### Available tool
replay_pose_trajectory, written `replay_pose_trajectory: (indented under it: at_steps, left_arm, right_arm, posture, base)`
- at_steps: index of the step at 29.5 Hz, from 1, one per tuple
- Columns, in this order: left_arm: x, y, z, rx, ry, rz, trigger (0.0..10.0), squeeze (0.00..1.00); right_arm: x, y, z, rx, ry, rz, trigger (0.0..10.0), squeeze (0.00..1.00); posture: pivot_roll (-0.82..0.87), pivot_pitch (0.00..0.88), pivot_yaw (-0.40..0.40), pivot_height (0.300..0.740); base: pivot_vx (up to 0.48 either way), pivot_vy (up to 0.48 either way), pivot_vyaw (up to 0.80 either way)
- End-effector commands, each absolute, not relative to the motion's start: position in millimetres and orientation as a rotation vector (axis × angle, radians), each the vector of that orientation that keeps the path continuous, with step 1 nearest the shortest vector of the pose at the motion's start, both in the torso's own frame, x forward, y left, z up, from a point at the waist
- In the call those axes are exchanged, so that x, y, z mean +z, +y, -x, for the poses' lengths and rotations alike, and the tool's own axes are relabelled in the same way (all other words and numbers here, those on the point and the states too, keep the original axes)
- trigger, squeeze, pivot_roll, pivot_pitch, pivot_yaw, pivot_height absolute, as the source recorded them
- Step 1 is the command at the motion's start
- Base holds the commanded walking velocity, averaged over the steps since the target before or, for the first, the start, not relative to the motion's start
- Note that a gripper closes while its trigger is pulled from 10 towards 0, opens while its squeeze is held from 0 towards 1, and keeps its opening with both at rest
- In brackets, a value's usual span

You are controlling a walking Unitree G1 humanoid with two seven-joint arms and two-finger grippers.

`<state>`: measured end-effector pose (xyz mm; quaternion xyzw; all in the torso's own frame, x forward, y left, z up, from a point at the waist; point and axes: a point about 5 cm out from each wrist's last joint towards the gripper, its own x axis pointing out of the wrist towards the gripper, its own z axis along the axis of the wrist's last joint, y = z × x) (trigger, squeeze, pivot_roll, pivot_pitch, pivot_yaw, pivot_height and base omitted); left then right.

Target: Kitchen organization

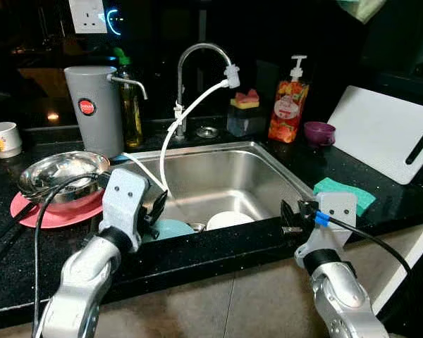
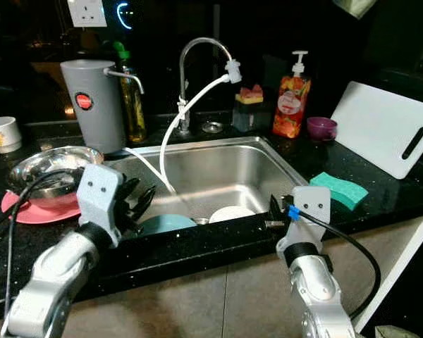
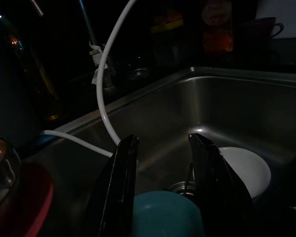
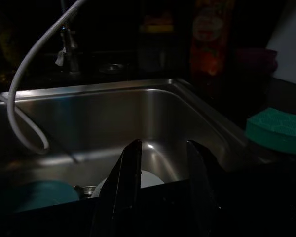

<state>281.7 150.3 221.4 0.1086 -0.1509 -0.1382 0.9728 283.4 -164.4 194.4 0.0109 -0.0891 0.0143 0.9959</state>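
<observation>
A round teal dish and a white bowl are held in the stainless steel sink; the left gripper and right gripper are held with fingers apart.

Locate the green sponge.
The green sponge lies on the black counter right of the sink, in front of the white cutting board, beyond the right gripper.
</observation>
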Motion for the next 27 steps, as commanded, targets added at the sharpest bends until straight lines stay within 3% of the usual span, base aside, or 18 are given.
replay_pose_trajectory:
  at_steps: [1,8,27]
  left_arm:
    - [218,147,-278,-0.286,-0.304,-0.24,10.0,0.0]
    - [203,148,-264,-0.295,-0.289,-0.303,10.0,0.0]
    - [214,137,-288,-0.42,-0.282,-0.269,10.0,0.0]
  right_arm:
    - [192,-163,-282,0.026,-0.17,-0.021,10.0,0.0]
    - [189,-162,-281,0.022,-0.161,-0.034,10.0,0.0]
    - [190,-160,-283,0.011,-0.168,-0.046,10.0,0.0]
  posture:
    - [0.03,0.045,-0.013,0.74]
    - [0.02,0.05,-0.013,0.74]
    - [0.04,0.052,-0.019,0.74]
  base:
    - [0.0,0.0,0.0]
    - [0.0,0.0,0.0]
    - [0.0,0.0,0.0]
